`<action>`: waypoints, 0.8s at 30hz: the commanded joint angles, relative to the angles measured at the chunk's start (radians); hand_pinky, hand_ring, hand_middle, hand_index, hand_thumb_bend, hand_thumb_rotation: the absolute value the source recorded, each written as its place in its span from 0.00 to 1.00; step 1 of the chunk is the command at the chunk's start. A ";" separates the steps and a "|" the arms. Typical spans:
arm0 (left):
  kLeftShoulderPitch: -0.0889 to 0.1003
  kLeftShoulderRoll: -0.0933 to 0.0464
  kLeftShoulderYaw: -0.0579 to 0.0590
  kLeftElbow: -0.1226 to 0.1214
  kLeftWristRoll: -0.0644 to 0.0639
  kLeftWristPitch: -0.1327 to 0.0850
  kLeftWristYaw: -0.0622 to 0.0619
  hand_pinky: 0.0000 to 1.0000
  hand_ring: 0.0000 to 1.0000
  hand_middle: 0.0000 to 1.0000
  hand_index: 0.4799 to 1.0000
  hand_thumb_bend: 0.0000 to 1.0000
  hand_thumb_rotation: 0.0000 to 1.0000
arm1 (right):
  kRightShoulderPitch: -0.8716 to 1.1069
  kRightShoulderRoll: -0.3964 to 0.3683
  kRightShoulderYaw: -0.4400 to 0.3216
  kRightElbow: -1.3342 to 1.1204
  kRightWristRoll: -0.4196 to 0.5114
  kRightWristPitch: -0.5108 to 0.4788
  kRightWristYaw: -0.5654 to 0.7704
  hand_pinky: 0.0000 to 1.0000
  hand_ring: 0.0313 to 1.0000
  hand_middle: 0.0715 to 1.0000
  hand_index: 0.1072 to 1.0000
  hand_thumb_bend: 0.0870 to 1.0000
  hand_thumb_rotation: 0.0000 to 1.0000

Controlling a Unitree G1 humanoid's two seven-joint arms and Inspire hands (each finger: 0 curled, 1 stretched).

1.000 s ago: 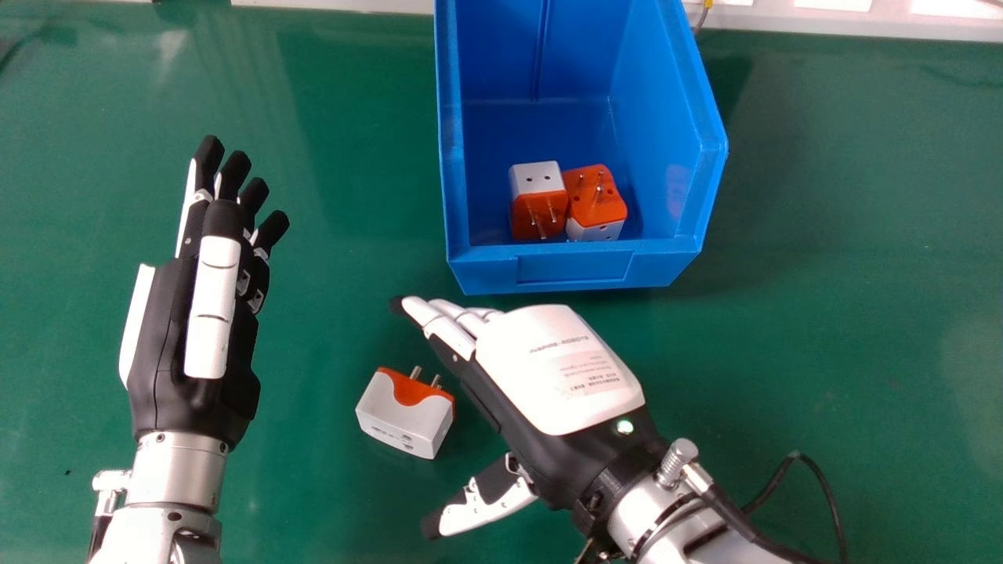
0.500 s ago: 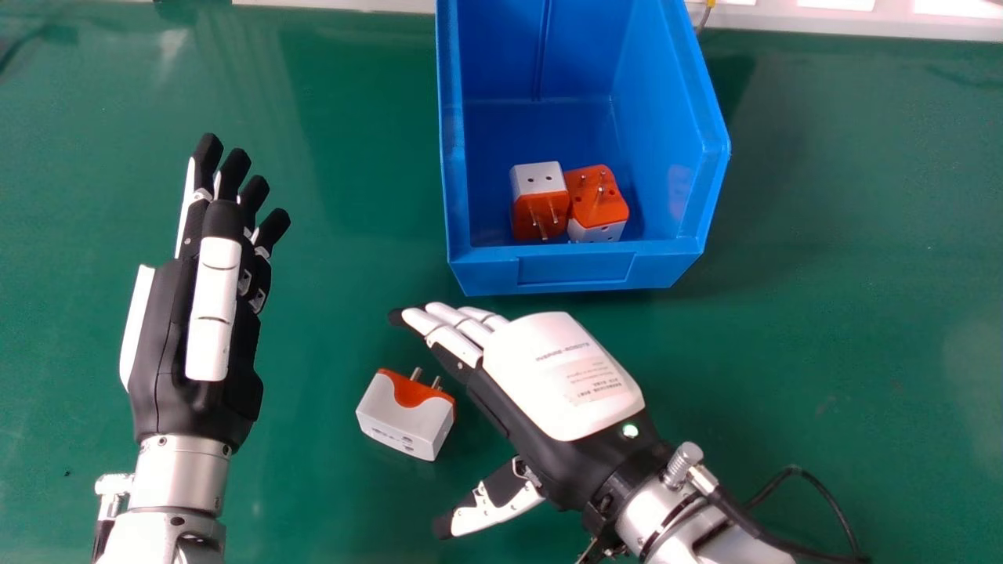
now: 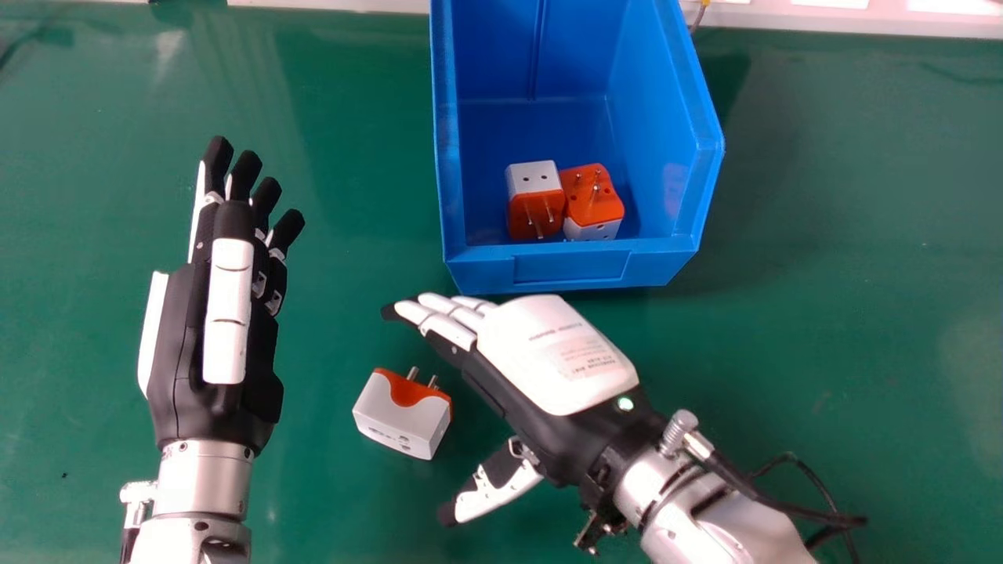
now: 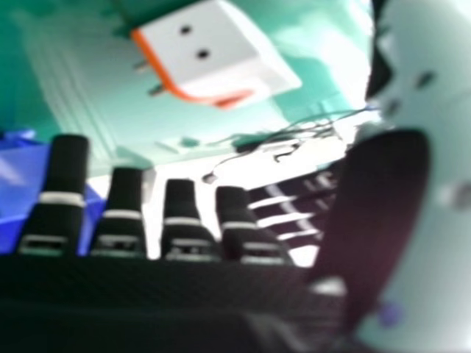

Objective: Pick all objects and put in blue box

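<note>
Blue box (image 3: 572, 268): set at the far side of the tabletop (image 3: 846, 313), open at the top; two adapters lie within, close to its near wall.
Boxed adapter, left (image 3: 537, 178): white and orange, its pins turned towards the near wall.
Boxed adapter, right (image 3: 593, 196): beside the first, orange face and pins upward.
Loose adapter (image 3: 401, 423): on the tabletop, nearer the robot than the box, between the two hands; pins point away from the robot.
Right hand (image 3: 556, 356): just right of the loose adapter, fingers extended, thumb spread wide, nothing held.
Left hand (image 3: 227, 313): at the view's left, fingers relaxed and nearly straight, empty.
Progress: two of three visible adapters are boxed; by my judgement, most of the work is done.
Outstanding: the loose adapter must be grasped, lifted over the near wall and released.
</note>
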 commanded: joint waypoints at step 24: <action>0.000 0.000 -0.004 -0.029 -0.003 0.007 0.001 0.93 0.98 0.99 0.97 0.69 0.81 | -0.183 0.056 0.145 0.057 -0.160 0.090 0.050 0.69 0.86 0.89 0.87 0.82 0.09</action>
